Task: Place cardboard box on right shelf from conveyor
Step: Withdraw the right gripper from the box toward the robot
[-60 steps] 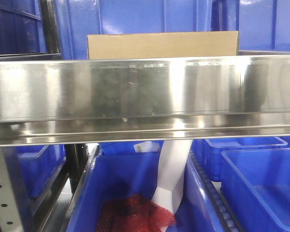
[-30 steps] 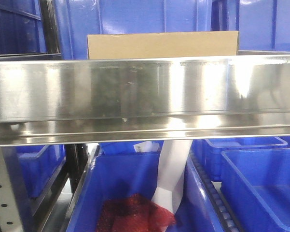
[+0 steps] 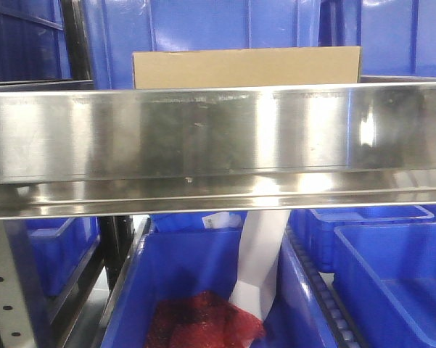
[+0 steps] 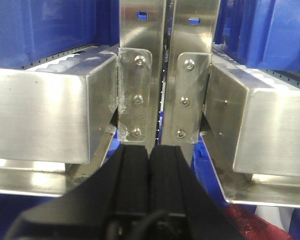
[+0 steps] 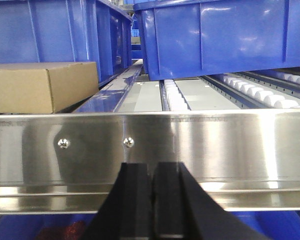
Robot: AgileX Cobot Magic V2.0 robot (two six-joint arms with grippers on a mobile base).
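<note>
Front view: we see the cardboard box [image 3: 247,67] at upper centre, behind the right shelf [image 3: 218,138] rail | left gripper [image 4: 150,152] fingers pressed together, empty, low centre | right gripper [image 5: 150,172] likewise closed, box [image 5: 42,86] upper left.

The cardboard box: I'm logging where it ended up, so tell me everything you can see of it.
The cardboard box is plain tan-brown, unprinted and rectangular, with flat, clean sides. It sits level on the right shelf, behind the shiny steel front rail, which hides its lower part in the front view. Blue bins stand close behind it. The right wrist view shows its end face and a long side at the left, a blue bin just beyond. Neither pincer touches it; both are shut, below the rail.
</note>
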